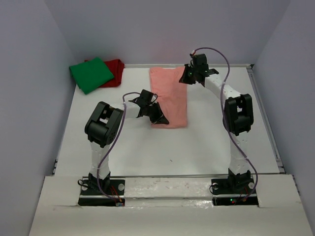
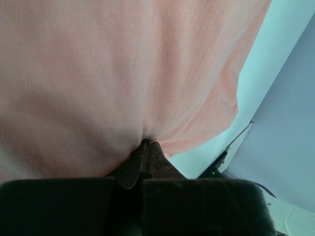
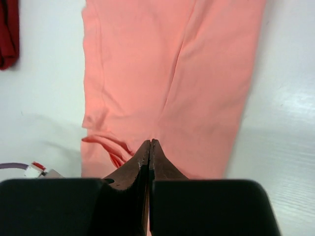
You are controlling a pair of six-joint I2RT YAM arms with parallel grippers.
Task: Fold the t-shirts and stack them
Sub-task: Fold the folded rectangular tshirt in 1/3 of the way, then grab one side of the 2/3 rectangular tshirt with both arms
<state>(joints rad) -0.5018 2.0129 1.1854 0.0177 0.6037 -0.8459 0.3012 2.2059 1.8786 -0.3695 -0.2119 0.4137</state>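
The salmon-pink t-shirt (image 1: 170, 96) lies in the middle of the table as a long strip running from far to near. My left gripper (image 1: 158, 117) is shut on the middle of its near edge; in the left wrist view the cloth (image 2: 123, 73) puckers at the closed fingertips (image 2: 147, 143). My right gripper (image 1: 186, 77) is shut and empty above the far right part; in the right wrist view the shirt (image 3: 167, 73) lies flat below the closed tips (image 3: 149, 141). The bright green t-shirt (image 1: 91, 73) lies folded at the far left, on top of the dark red t-shirt (image 1: 114, 66).
The white table (image 1: 197, 142) is walled at the left, back and right. A metal rail (image 1: 266, 118) runs along its right edge. A raised ledge (image 1: 167, 189) holds both arm bases at the near edge. The dark red tee also shows in the right wrist view (image 3: 9, 34).
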